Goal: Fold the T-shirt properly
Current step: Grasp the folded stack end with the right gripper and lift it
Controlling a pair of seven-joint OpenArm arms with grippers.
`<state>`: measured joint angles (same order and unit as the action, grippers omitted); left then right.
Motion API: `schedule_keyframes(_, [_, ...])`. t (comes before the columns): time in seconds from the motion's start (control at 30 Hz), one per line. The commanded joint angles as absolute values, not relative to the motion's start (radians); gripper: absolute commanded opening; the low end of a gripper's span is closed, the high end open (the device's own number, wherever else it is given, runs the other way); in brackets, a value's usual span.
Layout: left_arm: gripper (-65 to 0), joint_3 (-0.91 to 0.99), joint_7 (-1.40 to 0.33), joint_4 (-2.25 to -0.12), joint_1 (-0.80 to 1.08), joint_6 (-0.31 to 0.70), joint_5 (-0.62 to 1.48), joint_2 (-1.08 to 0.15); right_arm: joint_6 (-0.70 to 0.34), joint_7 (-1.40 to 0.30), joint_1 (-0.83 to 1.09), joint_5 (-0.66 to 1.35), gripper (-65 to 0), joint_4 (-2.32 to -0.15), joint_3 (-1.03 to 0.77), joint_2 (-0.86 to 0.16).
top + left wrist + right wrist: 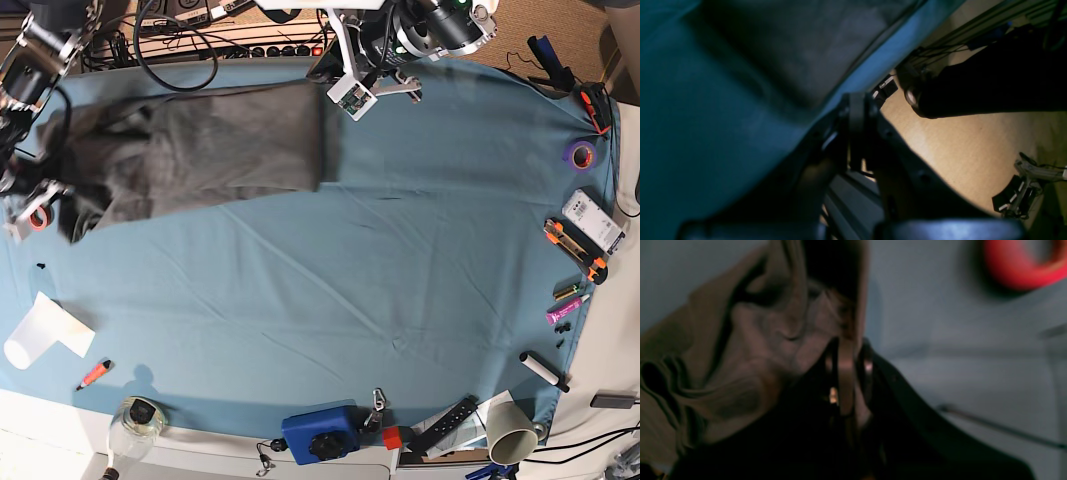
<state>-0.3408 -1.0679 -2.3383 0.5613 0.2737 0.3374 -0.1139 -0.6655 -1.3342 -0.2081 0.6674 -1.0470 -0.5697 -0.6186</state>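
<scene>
Dark charcoal-grey T-shirt (215, 150), plain and wrinkly, folded into a long narrow strip toward eleven o'clock on the counter. Straight edge at its three o'clock side. Bunched and lifted at its nine o'clock end.

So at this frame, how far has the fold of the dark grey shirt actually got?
Partway. Done: the large dark charcoal-grey cotton T-shirt lies folded into a long narrow strip at the far left of the blue-teal table cloth, its right edge straight. In hand: the right gripper is shut on bunched fabric at the shirt's left end; the left gripper, shut, sits at the far table edge. Left: no compact folded shape shows yet.
</scene>
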Motion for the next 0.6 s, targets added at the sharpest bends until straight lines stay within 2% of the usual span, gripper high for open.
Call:
schedule_keyframes(0.0, [-65.0,-0.350,-1.061,-2.356,0.568,0.288,0.359,-0.108,-0.655,-1.308,-0.242,0.662,-65.0,-1.066,-0.577,-0.663])
schedule_keyframes(0.13, [-65.0,-0.350,-1.071,-2.356,0.568,0.288,0.359,-0.109,-0.652,-1.318,-0.263,0.662,-65.0,-1.066,-0.577,-0.685])
schedule_keyframes(0.23, [-65.0,-0.350,-1.078,-2.356,0.568,0.288,0.359,-0.109,-0.661,-1.396,-0.261,0.733,-65.0,-1.066,-0.577,-0.679])
schedule_keyframes(0.33, [-65.0,-0.350,-1.077,-2.356,0.568,0.288,0.359,-0.108,-0.696,-1.396,-0.248,0.888,-65.0,-1.066,-0.577,-0.673])
schedule_keyframes(0.57, [-65.0,-0.350,-1.075,-2.356,0.568,0.288,0.359,-0.108,-0.698,-1.396,-0.174,1.229,-65.0,-1.074,-0.577,-0.676])
